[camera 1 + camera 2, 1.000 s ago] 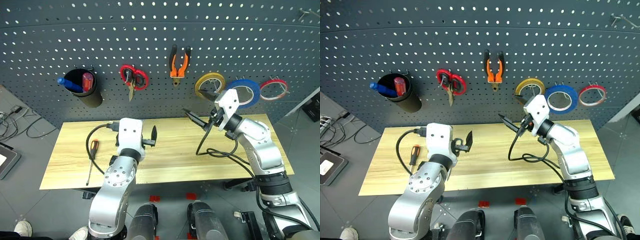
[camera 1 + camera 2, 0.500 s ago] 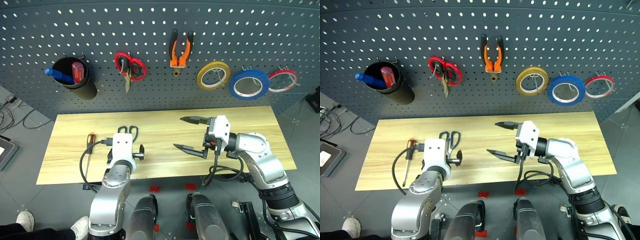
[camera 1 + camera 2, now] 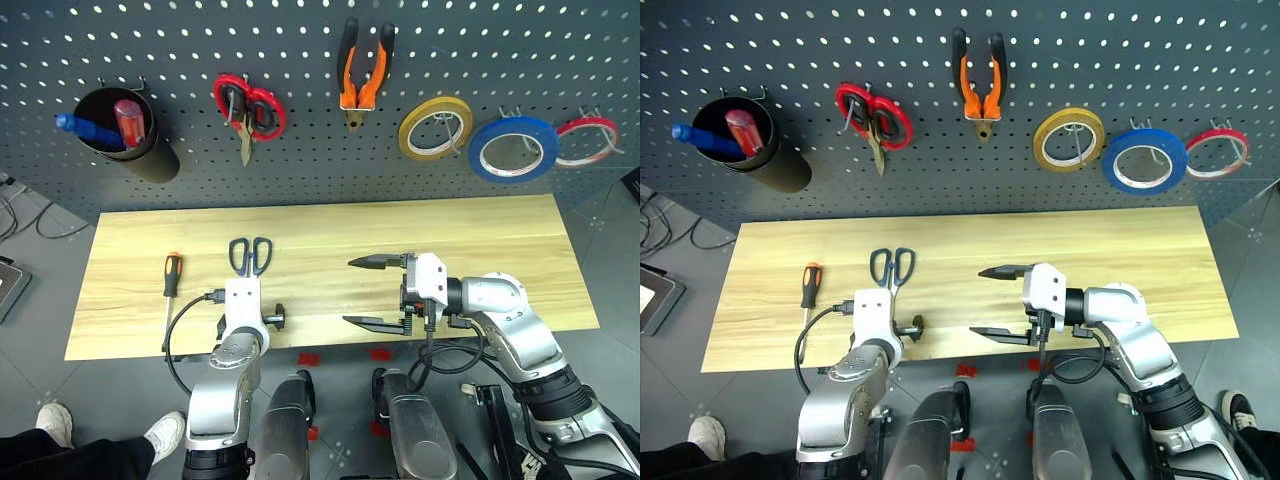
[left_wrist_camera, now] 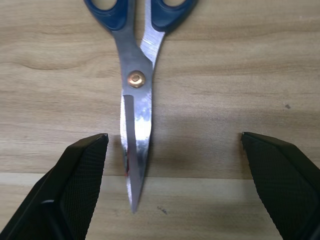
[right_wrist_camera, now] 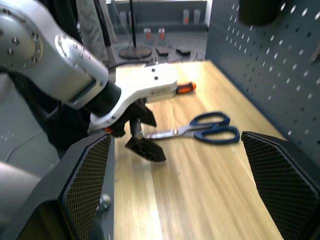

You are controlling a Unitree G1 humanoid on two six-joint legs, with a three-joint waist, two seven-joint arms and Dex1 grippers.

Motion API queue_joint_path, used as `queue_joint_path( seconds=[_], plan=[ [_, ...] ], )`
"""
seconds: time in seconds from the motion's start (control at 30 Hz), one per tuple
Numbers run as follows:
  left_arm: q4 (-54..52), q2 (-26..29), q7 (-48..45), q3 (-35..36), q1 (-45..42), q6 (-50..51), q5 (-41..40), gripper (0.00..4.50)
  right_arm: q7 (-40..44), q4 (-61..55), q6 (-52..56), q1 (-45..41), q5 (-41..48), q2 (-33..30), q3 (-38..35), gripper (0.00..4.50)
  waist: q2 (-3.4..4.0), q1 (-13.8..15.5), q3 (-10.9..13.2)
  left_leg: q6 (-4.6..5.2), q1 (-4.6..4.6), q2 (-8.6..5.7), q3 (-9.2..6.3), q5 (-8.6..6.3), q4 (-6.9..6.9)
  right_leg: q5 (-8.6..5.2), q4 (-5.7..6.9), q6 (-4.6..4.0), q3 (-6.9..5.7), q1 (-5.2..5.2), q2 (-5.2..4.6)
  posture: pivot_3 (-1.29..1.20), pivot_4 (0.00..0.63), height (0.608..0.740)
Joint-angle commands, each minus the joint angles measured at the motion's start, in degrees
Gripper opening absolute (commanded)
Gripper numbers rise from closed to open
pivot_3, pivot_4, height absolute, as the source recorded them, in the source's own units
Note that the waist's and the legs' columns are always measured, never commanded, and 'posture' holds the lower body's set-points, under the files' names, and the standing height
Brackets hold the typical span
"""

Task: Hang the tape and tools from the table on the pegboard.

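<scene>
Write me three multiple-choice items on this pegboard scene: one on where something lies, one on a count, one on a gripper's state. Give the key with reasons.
1. Where are the blue-handled scissors?
A. on the table
B. on a pegboard hook
C. in the black cup

2. How many tape rolls hang on the pegboard?
A. one
B. two
C. three

3. The left gripper is:
A. shut on the scissors
B. open, empty
C. shut on the screwdriver

Key: 1 A, they lie flat on the table planks. 2 C, yellow roll, blue tape and red roll. 3 B, its fingers stand apart around the blades without touching.

Wood table [image 3: 480, 240] — scissors [image 3: 250, 254], screwdriver [image 3: 170, 282] lying.
</scene>
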Motion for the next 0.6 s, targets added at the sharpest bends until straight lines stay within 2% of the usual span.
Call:
queue_joint_path(
  seconds=[0.03, 0.33, 0.47, 0.5, 0.53, 0.57, 0.6],
  plan=[
    [1.1, 1.5, -0.7, 1.0, -0.3, -1.0, 0.0, 4.50, 0.2, -0.7, -1.4, -0.1, -0.6, -0.4, 0.0, 4.48, 0.03, 0.0, 0.2, 0.00, 0.00, 0.00, 0.00, 0.00, 0.00, 0.00, 0.00, 0.00, -0.01, 0.00, 0.00, -0.12, 0.507, 0.740],
    [4.4, 4.4, -3.9, 3.4, -1.2, 0.2, -2.5, 4.50, -0.8, -2.1, -0.1, 0.4, -0.7, -0.2, -0.1, 4.48, 0.10, 0.0, 0.7, -0.03, 0.08, 0.01, 0.03, 0.02, -0.04, 0.00, 0.01, 0.01, 0.00, 0.01, 0.00, -0.13, 0.513, 0.740],
    [3.6, 5.1, -4.5, 3.8, -0.6, 1.7, -3.2, 3.67, -1.1, -2.2, 0.3, 0.4, -0.8, -0.1, 0.1, 4.50, 0.11, 0.0, 0.7, -0.05, 0.10, 0.02, 0.03, 0.02, -0.09, 0.00, 0.00, 0.01, -0.01, 0.01, 0.00, -0.13, 0.515, 0.740],
    [2.9, 4.8, -4.5, 4.2, -0.4, 2.3, -3.6, 3.58, -1.2, -2.0, 0.3, 0.3, -0.8, -0.1, 0.1, 4.50, 0.12, -0.1, 0.7, -0.04, 0.10, 0.02, 0.04, 0.02, -0.08, 0.00, 0.00, 0.01, 0.00, 0.01, 0.00, -0.13, 0.513, 0.740],
    [2.3, 4.6, -4.4, 4.5, 0.0, 2.7, -3.9, 3.19, -1.3, -1.8, 0.3, 0.2, -0.9, 0.0, 0.1, 4.50, 0.12, -0.1, 0.8, -0.05, 0.11, 0.02, 0.05, 0.02, -0.10, 0.00, -0.01, 0.01, 0.01, 0.01, -0.01, -0.13, 0.511, 0.740],
    [1.9, 4.4, -4.4, 4.7, 0.2, 3.0, -4.1, 3.18, -1.3, -1.7, 0.3, 0.1, -0.9, 0.1, 0.1, 4.50, 0.13, -0.1, 0.9, -0.05, 0.13, 0.03, 0.05, 0.02, -0.11, 0.00, -0.01, 0.01, 0.01, 0.01, 0.00, -0.13, 0.511, 0.740],
    [1.6, 4.4, -4.3, 4.9, 0.3, 3.3, -4.2, 2.83, -1.4, -1.6, 0.4, 0.1, -0.9, 0.1, 0.1, 4.50, 0.13, -0.1, 0.9, -0.05, 0.14, 0.04, 0.05, 0.02, -0.13, 0.00, -0.01, 0.01, 0.01, 0.01, -0.01, -0.13, 0.511, 0.740]
  ],
)
